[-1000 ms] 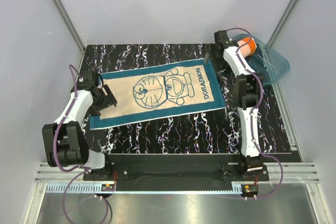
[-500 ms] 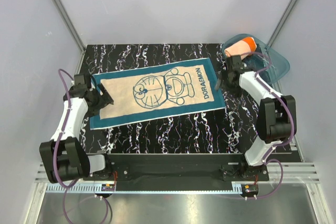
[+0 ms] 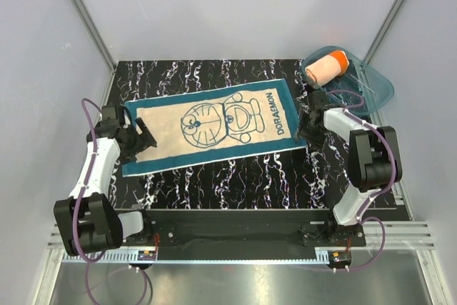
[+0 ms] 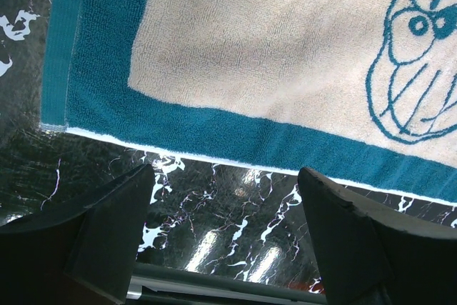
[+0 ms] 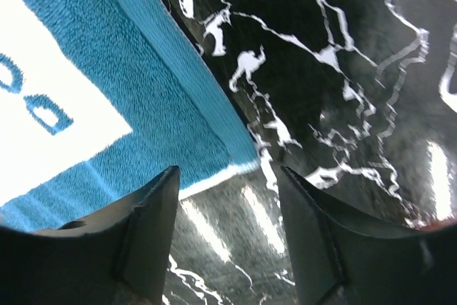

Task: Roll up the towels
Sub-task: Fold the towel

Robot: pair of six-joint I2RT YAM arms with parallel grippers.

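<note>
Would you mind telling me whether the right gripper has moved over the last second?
Yes. The right gripper left the towel's far right corner and came nearer, now open over the teal towel's near right corner.

Overhead, we see the whole bench (image 3: 235, 176); our wrist cameras look down close, each sharing a teal towel (image 3: 214, 123) corner just beyond its jaws.

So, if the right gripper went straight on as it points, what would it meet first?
Most likely the corner of the teal towel, lying just ahead between the right gripper's open fingers; depth is unclear, so it might land on the table beside it.
</note>
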